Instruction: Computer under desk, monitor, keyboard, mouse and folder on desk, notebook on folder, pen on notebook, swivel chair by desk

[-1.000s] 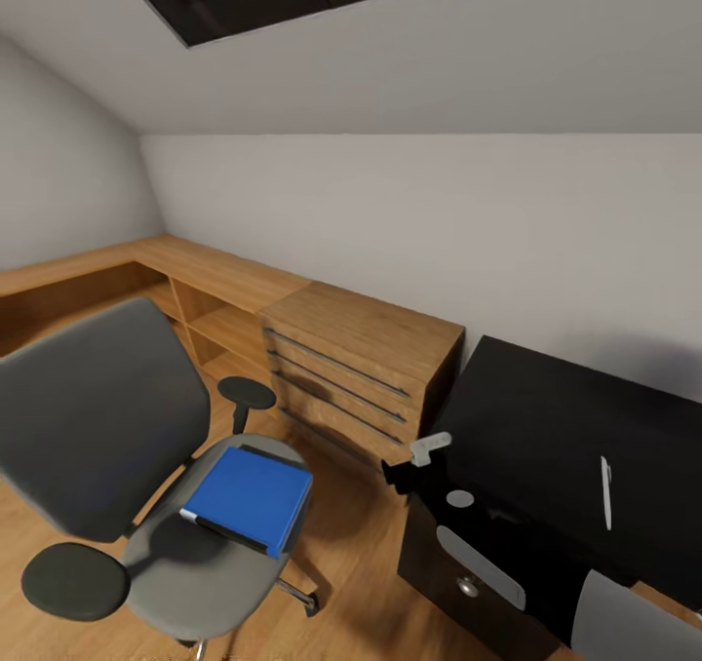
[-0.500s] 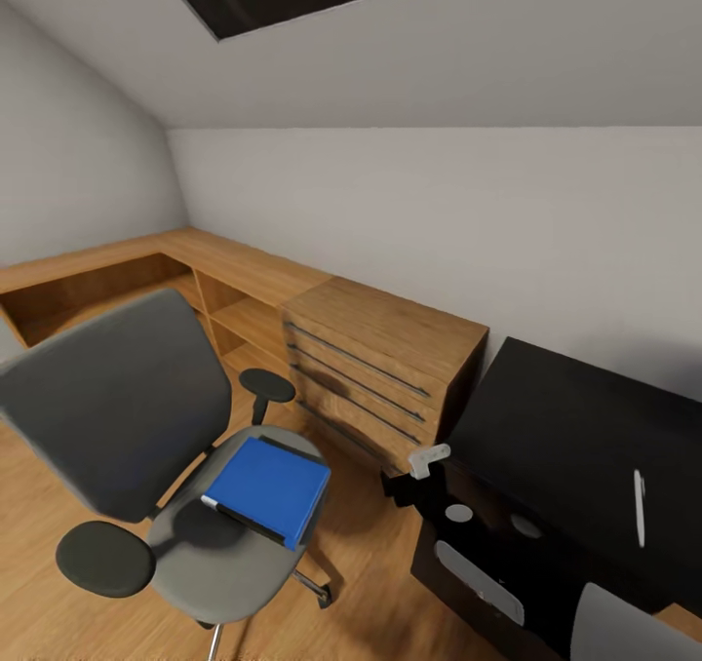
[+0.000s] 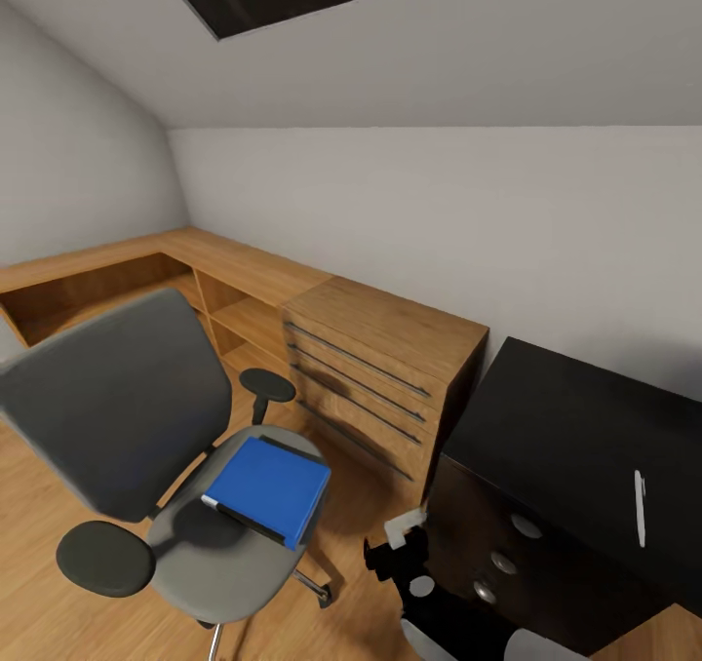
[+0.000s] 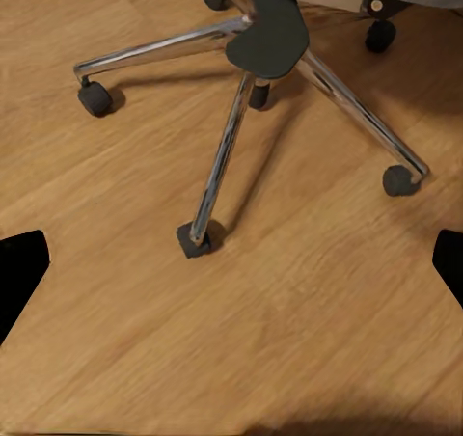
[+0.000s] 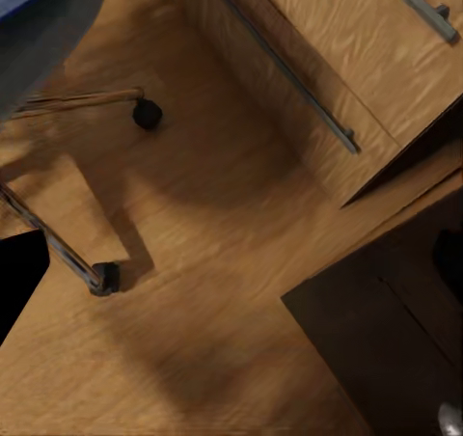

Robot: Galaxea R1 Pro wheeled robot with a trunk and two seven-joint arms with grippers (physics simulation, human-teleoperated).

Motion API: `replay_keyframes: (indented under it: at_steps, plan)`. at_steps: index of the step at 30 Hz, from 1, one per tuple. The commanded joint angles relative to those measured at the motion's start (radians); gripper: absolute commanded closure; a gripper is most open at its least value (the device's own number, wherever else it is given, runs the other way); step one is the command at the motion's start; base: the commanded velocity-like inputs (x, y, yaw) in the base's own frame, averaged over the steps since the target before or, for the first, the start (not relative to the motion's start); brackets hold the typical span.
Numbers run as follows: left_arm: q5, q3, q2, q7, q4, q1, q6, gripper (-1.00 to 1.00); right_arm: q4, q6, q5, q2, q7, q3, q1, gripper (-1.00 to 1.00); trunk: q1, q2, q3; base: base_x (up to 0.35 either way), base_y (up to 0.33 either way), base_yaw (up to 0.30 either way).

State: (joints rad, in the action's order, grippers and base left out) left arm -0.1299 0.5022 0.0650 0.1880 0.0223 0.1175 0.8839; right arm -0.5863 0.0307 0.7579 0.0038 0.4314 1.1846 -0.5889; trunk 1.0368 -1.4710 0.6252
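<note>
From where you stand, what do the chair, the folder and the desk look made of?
Chair: grey padded seat and back, matte, probably fabric; black armrests look like plastic; the base is shiny chrome-like metal on dark casters.
Folder: smooth bright blue cover, likely plastic or coated card.
Desk: flat black panel, perhaps laminate, with round silver knobs.

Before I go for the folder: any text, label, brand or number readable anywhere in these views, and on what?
None: no readable text in any view.
The blue folder on the swivel chair has a plain cover.
The black desk, its drawer knobs and the wooden drawer cabinet carry no markings.
The pen is too small to tell.
</note>
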Motion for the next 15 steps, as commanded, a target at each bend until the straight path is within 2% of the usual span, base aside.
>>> replay_keyframes:
  at_steps: [1,6,10,15]
  plan:
    - [0.018,0.015,0.001,0.002,-0.001,0.001,0.004,-1.0,0.052,0.028,0.009,0.024,0.007,0.02,0.004,-1.0,0.0,-0.001,0.001,0.0,0.0,0.0]
    - [0.071,0.025,0.001,0.002,-0.001,0.001,0.005,-1.0,0.177,0.112,0.01,0.067,0.007,0.033,0.022,-1.0,0.0,-0.001,0.001,0.0,0.0,0.0]
    - [0.084,0.028,-0.001,0.005,-0.001,0.001,0.004,-1.0,0.242,0.16,0.011,0.078,0.006,0.036,0.038,-1.0,0.0,-0.001,0.001,0.0,0.0,0.0]
    - [0.087,0.027,-0.002,0.005,-0.001,0.001,-0.004,-1.0,0.28,0.2,0.013,0.079,0.006,0.034,0.061,-1.0,0.0,-0.001,0.001,0.0,0.0,0.0]
